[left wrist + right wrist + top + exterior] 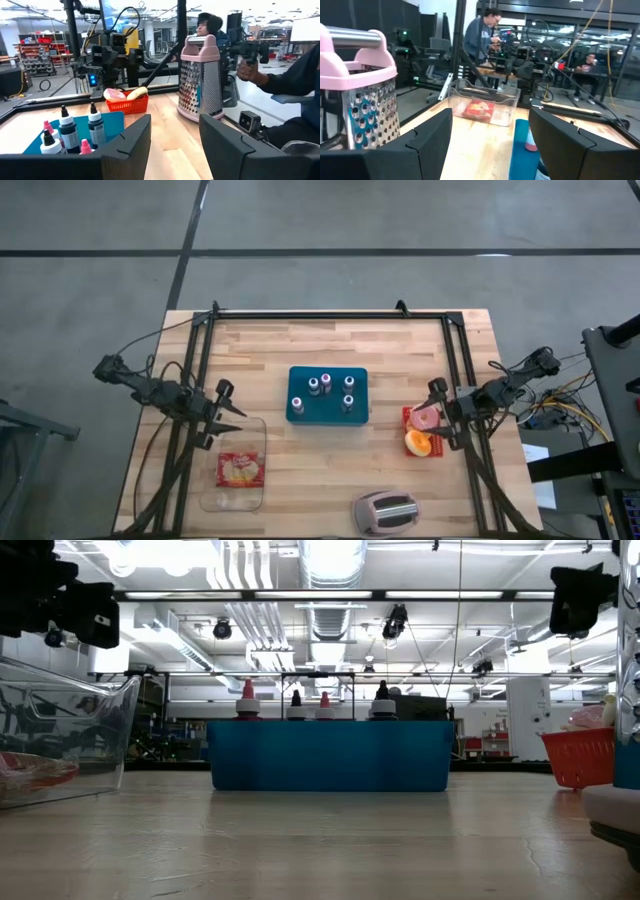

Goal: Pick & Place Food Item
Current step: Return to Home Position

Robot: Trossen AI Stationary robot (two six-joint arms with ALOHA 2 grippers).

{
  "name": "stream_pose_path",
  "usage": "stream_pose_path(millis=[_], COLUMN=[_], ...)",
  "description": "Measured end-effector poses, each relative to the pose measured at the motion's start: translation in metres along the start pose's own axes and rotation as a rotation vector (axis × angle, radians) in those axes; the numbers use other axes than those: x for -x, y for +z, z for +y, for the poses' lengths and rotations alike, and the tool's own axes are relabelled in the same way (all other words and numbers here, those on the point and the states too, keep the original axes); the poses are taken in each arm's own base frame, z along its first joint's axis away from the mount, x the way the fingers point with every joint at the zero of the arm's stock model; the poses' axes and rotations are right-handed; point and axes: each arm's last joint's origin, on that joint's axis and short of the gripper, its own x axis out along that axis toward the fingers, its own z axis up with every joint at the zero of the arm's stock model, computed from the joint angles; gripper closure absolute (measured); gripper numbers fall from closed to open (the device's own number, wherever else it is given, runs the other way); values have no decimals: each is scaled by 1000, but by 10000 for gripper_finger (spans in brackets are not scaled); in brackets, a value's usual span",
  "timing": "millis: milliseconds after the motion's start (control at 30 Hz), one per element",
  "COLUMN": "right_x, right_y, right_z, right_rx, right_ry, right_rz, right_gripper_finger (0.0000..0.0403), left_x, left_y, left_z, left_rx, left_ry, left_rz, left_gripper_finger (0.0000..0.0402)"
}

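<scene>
One grater [387, 513] nr table [300, 345] edge, blue bin [330, 413] centre

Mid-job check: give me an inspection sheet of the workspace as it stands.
Surface: wooden table, no spills seen.
Job's things: bottles in blue bin; popcorn bag in transparent bin; pink donut in red bin.
Clutter: pink grater upright outside the bins.
Claws: left claw open near transparent bin; right claw open near red bin.
Cables: loose wires right of table.
Surroundings: people beyond the table.
</scene>
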Motion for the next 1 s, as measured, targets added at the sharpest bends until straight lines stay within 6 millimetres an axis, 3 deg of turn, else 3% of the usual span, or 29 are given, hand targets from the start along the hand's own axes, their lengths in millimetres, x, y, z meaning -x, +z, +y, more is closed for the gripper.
stream_pose_path(millis=[367, 600, 1000], right_x=[-3, -2, -2], right_y=[-8, -9, -12], right_z=[-18, -31, -32], right_rx=[-22, -20, -11], right_ry=[-32, -141, -105], right_rz=[35, 44, 73], right_gripper_finger=[142, 142, 142], left_x=[0, 0, 0], left_y=[-1, -1, -1], left_z=[3, 6, 8], left_rx=[6, 2, -17], left_ry=[9, 55, 133], left_rz=[8, 12, 12], left_gripper_finger=[234, 234, 234])
